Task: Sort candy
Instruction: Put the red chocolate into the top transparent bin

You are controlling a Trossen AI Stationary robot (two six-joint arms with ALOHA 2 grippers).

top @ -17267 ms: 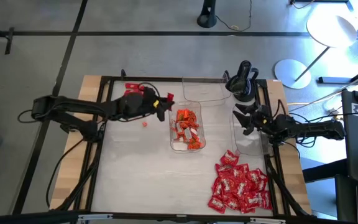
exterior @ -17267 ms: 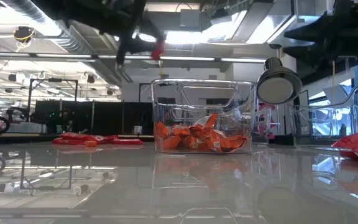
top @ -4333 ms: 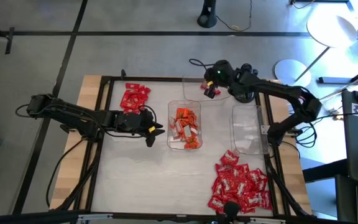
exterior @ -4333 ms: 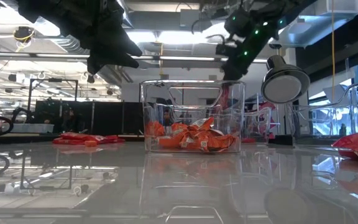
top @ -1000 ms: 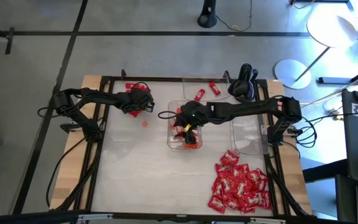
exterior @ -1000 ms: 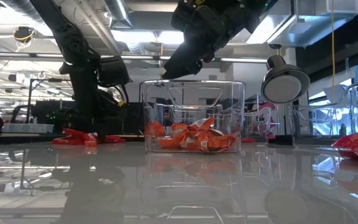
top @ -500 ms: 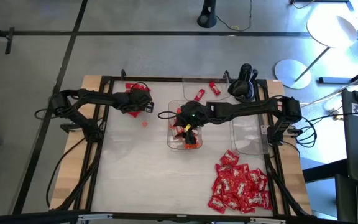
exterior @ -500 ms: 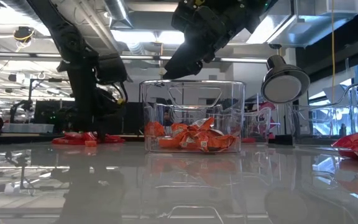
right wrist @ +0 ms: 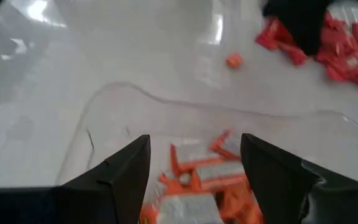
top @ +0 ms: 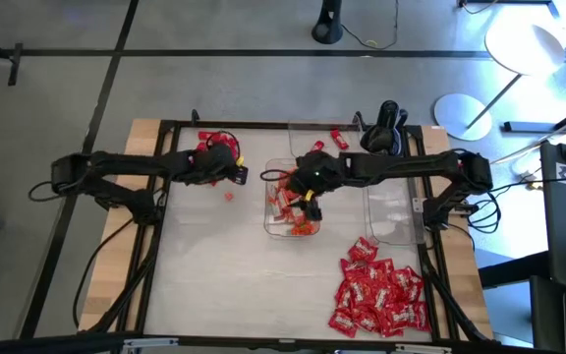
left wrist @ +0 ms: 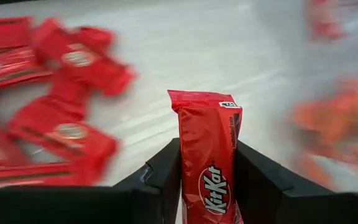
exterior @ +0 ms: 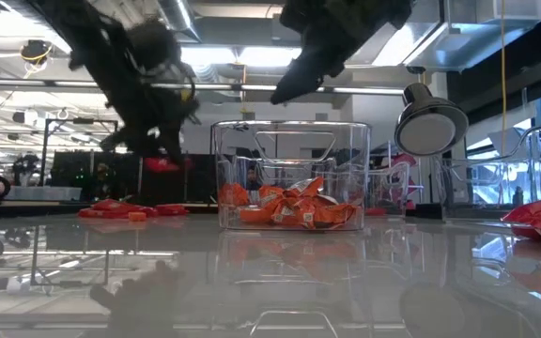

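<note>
- Two arms over the table: left gripper (top: pixel 232 173) is up off the surface near the back-left candy pile (top: pixel 211 147), pinching a red KitKat (left wrist: pixel 209 158) upright between its fingers (left wrist: pixel 168 169).
- Right gripper (top: pixel 301 182) hangs over the middle tray (top: pixel 269 224), fingers (right wrist: pixel 127 169) spread with nothing between them.
- That middle tray holds the orange candy (exterior: pixel 289 208), plus some white-marked ones.
- Big heap of red wrapped candy (top: pixel 379 296) sits at the front right of the table.
- One stray orange piece (top: pixel 229 195) lies on the table, just left of the middle tray.
- Back tray (top: pixel 308 134) has a couple of red pieces in it.
</note>
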